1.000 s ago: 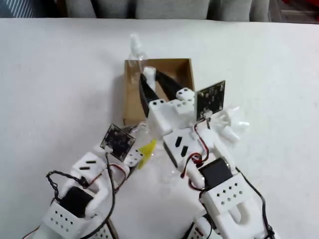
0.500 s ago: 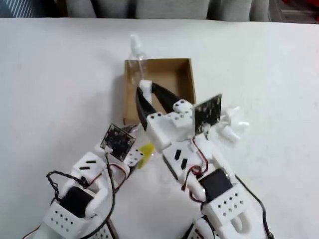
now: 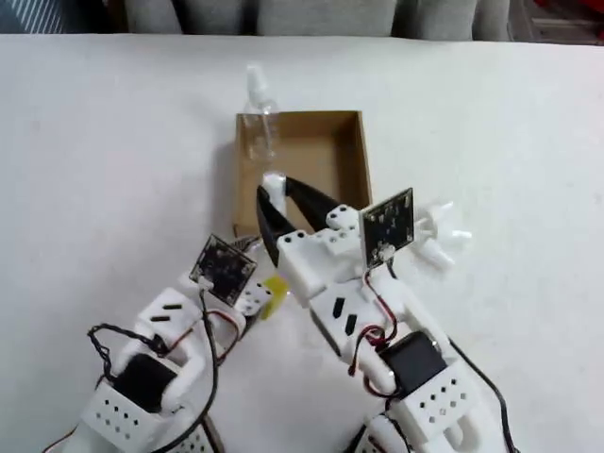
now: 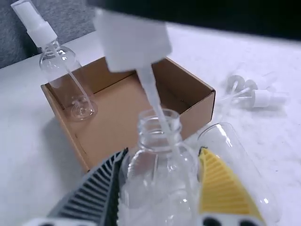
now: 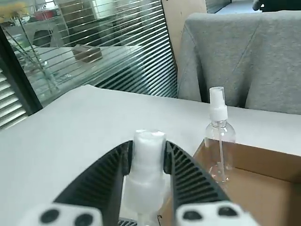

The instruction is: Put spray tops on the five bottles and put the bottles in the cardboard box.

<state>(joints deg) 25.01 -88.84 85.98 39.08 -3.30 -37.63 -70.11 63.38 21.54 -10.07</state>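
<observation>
Right gripper (image 5: pixel 146 151) clamps a white spray top (image 4: pixel 131 40), its tube dipping into the open bottle (image 4: pixel 160 141) that the left gripper (image 4: pixel 162 176) clasps just near of the cardboard box (image 4: pixel 200 110). A capped bottle (image 4: pixel 63 70) stands in the box's far-left corner; a second bottle (image 4: pixel 237 153) lies beside the held one, and loose spray tops (image 4: pixel 256 92) lie right of the box.

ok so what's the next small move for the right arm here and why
Probably lower the right gripper straight down. Its white plastic spray top hangs above the clear plastic bottle held in the left gripper. The thin tube is already inside the open neck, but the cap is not yet seated.
</observation>
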